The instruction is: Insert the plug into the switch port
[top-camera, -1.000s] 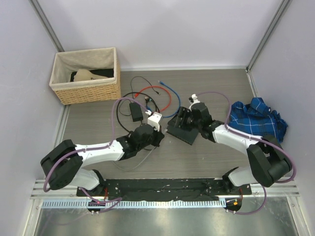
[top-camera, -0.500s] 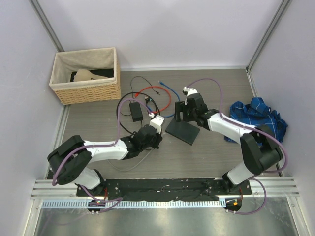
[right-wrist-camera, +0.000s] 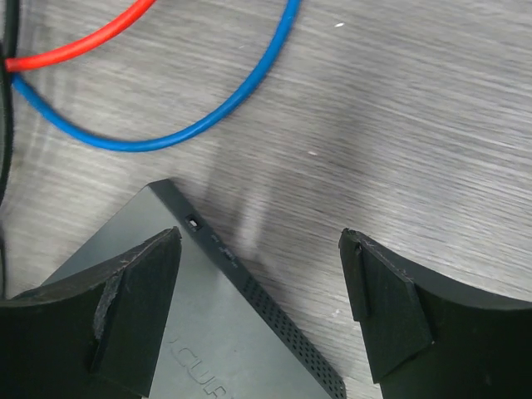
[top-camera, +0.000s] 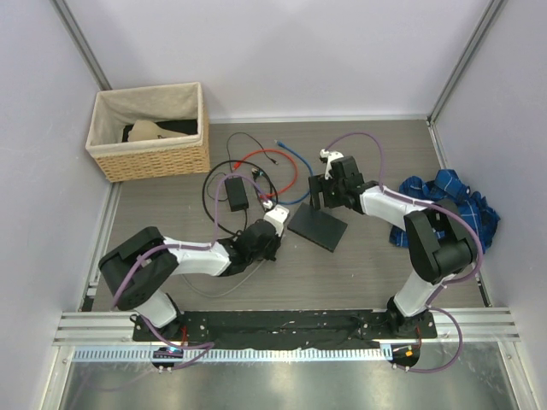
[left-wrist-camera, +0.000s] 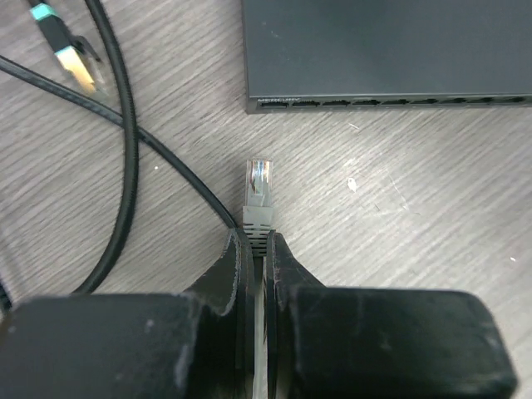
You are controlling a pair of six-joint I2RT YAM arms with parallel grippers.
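Left gripper (left-wrist-camera: pixel 253 249): jaws closed tight on the grey boot of the plug (left-wrist-camera: pixel 258 184), whose clear connector tip projects forward of the fingers and sits low over the wooden table (top-camera: pixel 367 265). The plug is not inserted. It stands apart from the switch (left-wrist-camera: pixel 382 50), with bare table between the two, and its tip points toward the left end of the row of ports along the switch's facing edge. The switch lies flat near the middle of the table, between the two arms, turned at an angle to the table edges. Right gripper (right-wrist-camera: pixel 259 283): jaws spread wide and holding nothing. It is poised over the far corner of the switch, one finger above the switch's top face and the other above bare table. Contact with the box cannot be determined. A black cable (left-wrist-camera: pixel 125 141) runs along the table just left of the plug, and a second connector (left-wrist-camera: pixel 71 62) lies beyond it. A red cable (right-wrist-camera: pixel 75 46) and a blue cable (right-wrist-camera: pixel 208 116) curve across the table past the switch's corner. A power brick (top-camera: pixel 236 191) sits among the cords, a wicker basket (top-camera: pixel 149 158) occupies the far left corner, and a blue chequered cloth (top-camera: pixel 444 205) lies at the right side.
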